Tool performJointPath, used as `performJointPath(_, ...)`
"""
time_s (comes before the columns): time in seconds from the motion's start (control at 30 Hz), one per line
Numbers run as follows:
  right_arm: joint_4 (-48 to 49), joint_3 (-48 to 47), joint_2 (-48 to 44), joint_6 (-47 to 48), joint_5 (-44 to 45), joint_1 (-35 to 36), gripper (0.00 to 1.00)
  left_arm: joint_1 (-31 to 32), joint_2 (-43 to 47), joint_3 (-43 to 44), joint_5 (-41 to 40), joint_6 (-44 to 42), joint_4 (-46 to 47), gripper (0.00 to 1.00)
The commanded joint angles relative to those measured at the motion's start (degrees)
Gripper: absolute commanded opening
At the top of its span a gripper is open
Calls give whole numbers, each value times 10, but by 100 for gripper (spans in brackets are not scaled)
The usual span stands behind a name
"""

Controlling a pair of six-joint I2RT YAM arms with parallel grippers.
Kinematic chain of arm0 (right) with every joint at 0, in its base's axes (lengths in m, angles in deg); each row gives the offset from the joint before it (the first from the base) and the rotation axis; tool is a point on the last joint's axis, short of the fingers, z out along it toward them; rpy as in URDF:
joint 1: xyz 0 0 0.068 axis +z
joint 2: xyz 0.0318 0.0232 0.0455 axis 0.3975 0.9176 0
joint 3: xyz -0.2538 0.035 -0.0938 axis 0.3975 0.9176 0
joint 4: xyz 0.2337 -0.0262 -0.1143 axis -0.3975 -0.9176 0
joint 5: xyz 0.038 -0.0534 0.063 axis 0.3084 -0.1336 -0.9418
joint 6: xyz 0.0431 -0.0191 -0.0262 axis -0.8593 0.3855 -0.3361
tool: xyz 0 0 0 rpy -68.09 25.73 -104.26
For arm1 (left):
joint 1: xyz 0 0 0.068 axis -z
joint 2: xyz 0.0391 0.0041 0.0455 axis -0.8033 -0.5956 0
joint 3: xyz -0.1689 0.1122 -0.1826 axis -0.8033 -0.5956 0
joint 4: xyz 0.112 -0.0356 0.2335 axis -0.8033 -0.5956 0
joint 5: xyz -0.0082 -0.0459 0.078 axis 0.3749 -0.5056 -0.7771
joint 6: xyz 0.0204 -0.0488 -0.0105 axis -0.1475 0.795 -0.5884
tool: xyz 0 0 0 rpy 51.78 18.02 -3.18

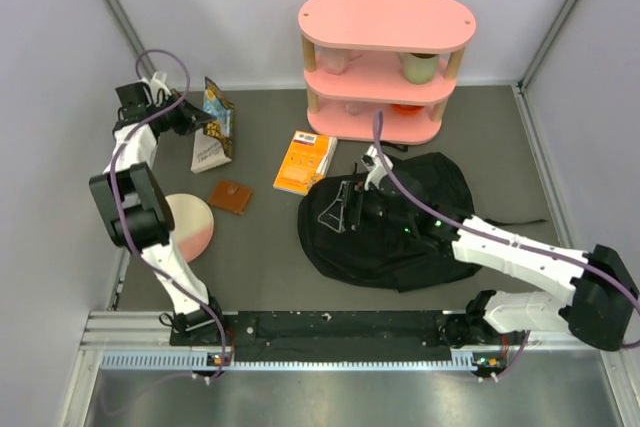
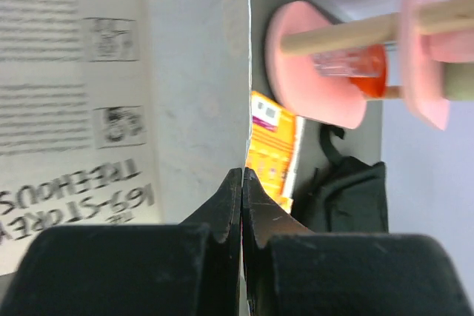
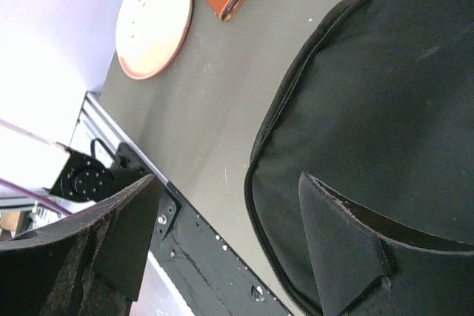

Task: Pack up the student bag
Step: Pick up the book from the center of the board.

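Note:
The black student bag [image 1: 395,222] lies flat on the table, right of centre, in front of the shelf. My right gripper [image 1: 348,205] hovers over its left part, open and empty. In the right wrist view [image 3: 229,234] one finger is over the bag [image 3: 385,109] and its zipper edge, the other over the black rail at the table's edge. My left gripper [image 1: 200,119] is at the back left, shut on the edge of a white paperback book [image 1: 213,135], which stands tilted. In the left wrist view the jaws [image 2: 242,183] are pressed together on the book's thin edge [image 2: 111,109].
An orange book [image 1: 305,160] lies between the bag and the held book. A brown wallet [image 1: 230,196] and a pink-and-white plate [image 1: 190,225] lie at the left. A pink three-tier shelf [image 1: 385,22] with cups stands at the back. Grey walls close in both sides.

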Motion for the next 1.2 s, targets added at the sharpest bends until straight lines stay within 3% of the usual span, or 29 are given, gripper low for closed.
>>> performJointPath(0.0,15,16,-57,-24,57,-6,75,7,117,-16,76,36,36,0)
performJointPath(0.27,-13,66,-158,-64,144,-5,75,56,260,-109,131,62,65,0)
performJointPath(0.7,-93,118,-290,-99,223,-5,75,252,431,-195,149,56,52,0)
performJointPath(0.87,-103,133,-317,-119,240,-5,75,336,444,-226,168,57,51,0)
performJointPath(1.17,-152,154,-379,-158,303,-6,76,481,425,-319,57,47,60,0)
